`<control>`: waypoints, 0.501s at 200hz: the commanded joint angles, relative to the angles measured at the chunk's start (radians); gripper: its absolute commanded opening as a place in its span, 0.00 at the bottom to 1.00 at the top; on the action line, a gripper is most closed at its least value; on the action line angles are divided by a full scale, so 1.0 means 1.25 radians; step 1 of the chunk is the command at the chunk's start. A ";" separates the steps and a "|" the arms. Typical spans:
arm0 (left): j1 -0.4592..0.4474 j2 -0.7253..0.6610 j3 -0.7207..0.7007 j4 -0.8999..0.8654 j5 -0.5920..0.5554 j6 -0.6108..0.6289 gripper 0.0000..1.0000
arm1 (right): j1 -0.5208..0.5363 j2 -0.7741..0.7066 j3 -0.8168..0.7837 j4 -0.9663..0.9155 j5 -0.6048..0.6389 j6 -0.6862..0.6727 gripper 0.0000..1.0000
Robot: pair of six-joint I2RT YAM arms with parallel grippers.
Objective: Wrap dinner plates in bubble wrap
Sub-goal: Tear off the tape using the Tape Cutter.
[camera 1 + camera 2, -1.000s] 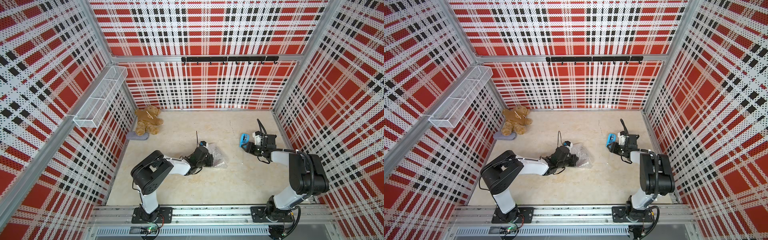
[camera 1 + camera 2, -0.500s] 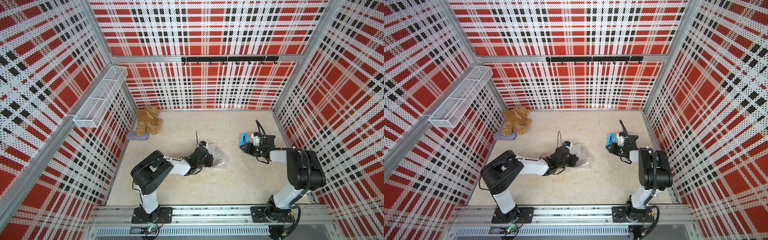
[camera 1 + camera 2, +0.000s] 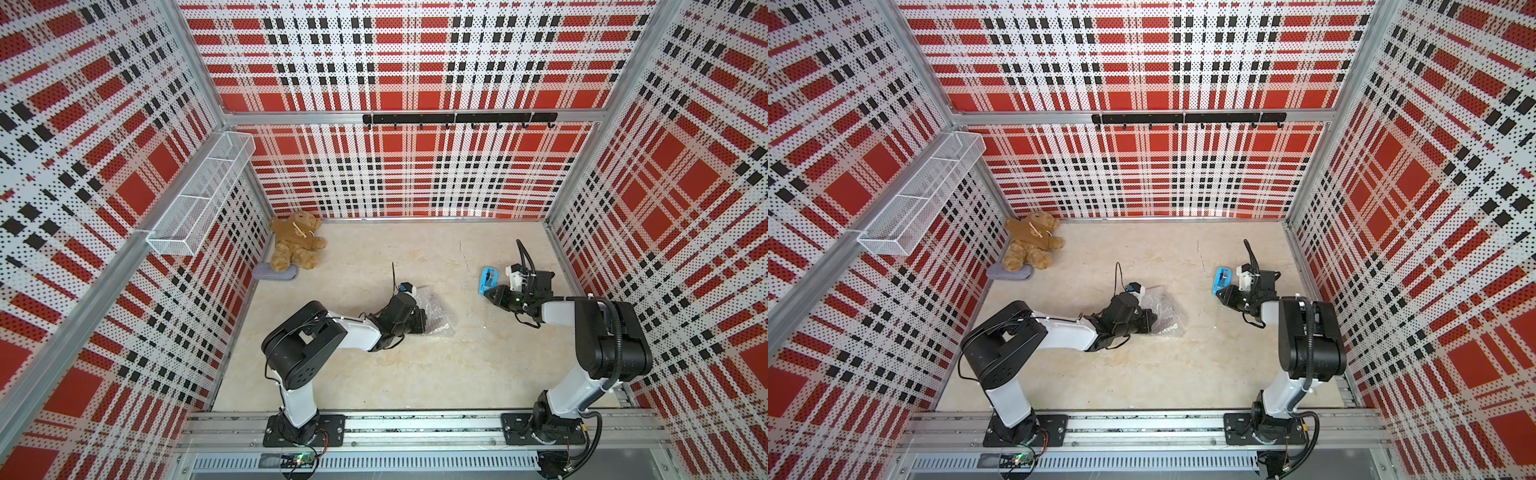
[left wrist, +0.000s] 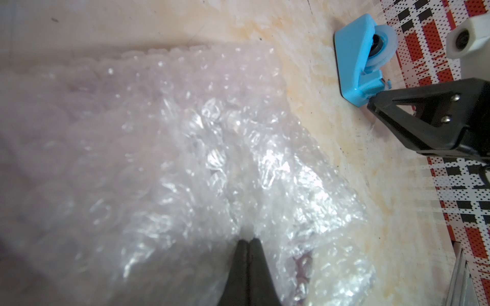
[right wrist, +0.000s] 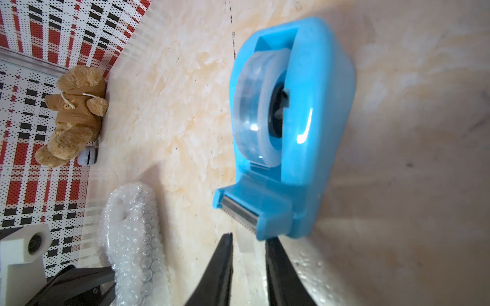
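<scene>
Nearest us, our left claw (image 4: 248,242) is clenched, tips together on the crumpled bubble wrap (image 4: 185,159), bundled near the middle of the table (image 3: 415,374); the plate we cannot make out, so we judge it folded inside; at two o'clock from the bundle our right claw (image 5: 249,239) stands released, jaws either side of the loose tape end (image 5: 245,245) at the blue tape dispenser (image 5: 305,132); we judge this the sealing step; the next move calls for nipping that strip and drawing it out steadily; farthest, at ten o'clock, a teddy bear (image 3: 295,243) sits in the corner.
</scene>
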 commanded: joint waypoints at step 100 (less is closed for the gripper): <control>-0.003 0.044 -0.037 -0.139 0.005 0.000 0.00 | -0.012 0.020 0.013 -0.033 -0.007 -0.001 0.00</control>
